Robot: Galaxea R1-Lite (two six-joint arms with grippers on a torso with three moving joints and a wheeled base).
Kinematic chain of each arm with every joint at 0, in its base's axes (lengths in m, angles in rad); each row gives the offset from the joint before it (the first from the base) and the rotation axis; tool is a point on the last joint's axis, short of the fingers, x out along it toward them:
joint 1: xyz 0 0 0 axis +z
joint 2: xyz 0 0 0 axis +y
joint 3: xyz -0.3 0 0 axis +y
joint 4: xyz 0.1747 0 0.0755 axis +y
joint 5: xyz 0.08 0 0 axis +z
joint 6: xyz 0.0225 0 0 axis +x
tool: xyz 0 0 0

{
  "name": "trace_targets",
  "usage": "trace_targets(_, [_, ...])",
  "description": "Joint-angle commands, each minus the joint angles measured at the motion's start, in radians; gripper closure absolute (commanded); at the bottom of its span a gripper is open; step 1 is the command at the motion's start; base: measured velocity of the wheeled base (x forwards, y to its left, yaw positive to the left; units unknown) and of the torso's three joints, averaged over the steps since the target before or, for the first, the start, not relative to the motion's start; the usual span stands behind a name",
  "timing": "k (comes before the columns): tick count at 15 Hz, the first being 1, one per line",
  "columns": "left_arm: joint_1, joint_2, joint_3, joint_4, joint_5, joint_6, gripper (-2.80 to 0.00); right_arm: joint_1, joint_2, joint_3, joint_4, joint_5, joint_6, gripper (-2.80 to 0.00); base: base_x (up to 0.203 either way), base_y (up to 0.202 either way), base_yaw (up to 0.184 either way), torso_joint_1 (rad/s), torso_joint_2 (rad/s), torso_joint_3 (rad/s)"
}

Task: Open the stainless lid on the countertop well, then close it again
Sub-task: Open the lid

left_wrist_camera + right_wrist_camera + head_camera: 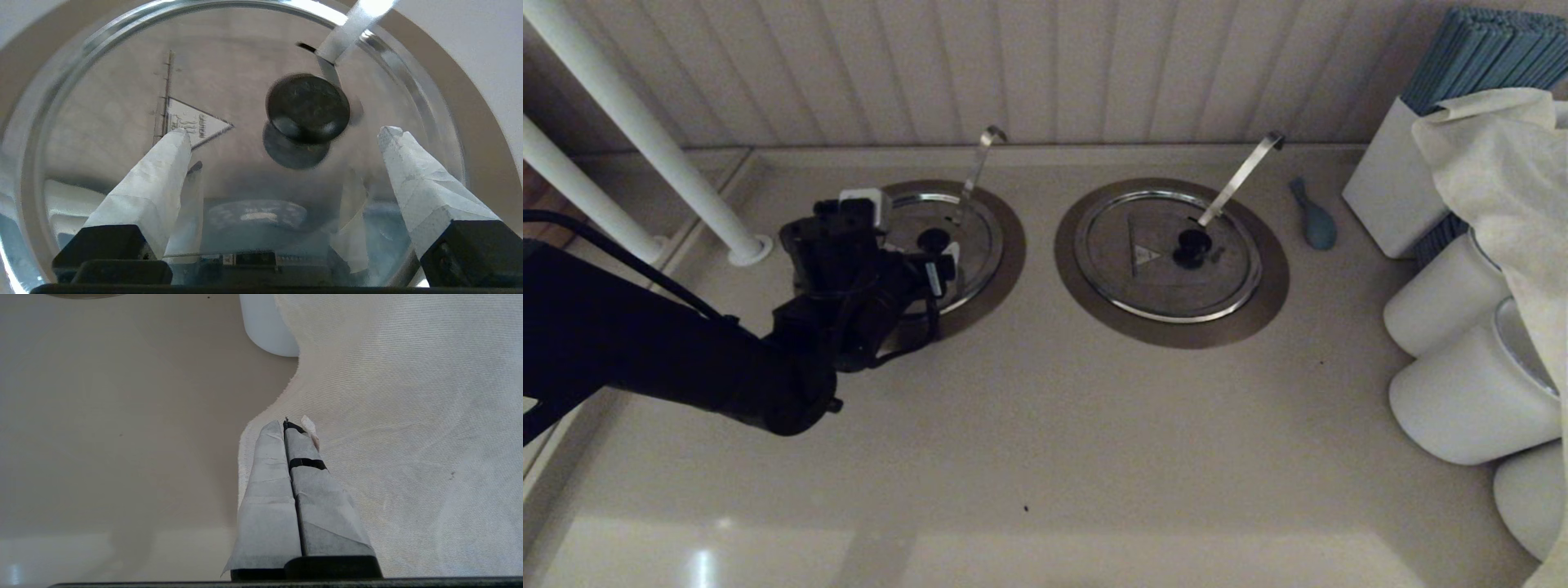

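The stainless lid lies flat and closed in the left countertop well, ringed by its brushed flange. A thin hooked handle rises through it behind the black knob. My left gripper hovers over the lid, open, one finger on either side of the knob and clear of it. In the left wrist view the knob sits just beyond the open left gripper, beside the triangle mark and the handle. My right gripper is shut and empty over a white cloth.
The twin lid with its broad slanted handle sits to the right. Beyond it lie a blue-grey object, a white box, white canisters and draped cloth. White poles stand at the left.
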Motion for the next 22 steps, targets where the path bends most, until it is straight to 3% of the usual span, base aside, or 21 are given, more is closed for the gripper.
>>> trace_targets(1, [-0.008,0.029,-0.023,-0.006,0.022,-0.002,-2.80,0.000,0.002,0.000,0.000,0.000,0.000,0.00,0.000,0.000,0.000,0.000,0.00,0.000])
trace_targets(7, [-0.016,0.057,-0.045,-0.027,0.047,-0.006,-2.80,0.000,0.001,0.000,0.000,0.000,0.000,0.00,0.000,0.000,0.000,0.000,0.00,0.000])
trace_targets(10, [-0.016,0.115,-0.092,-0.096,0.103,-0.002,-2.80,0.000,0.002,0.000,0.000,0.000,0.000,0.00,0.000,0.000,0.000,0.000,0.00,0.000])
trace_targets(22, [-0.008,0.151,-0.115,-0.135,0.106,-0.002,-2.80,0.000,0.002,0.000,0.000,0.000,0.000,0.00,0.000,0.000,0.000,0.000,0.00,0.000])
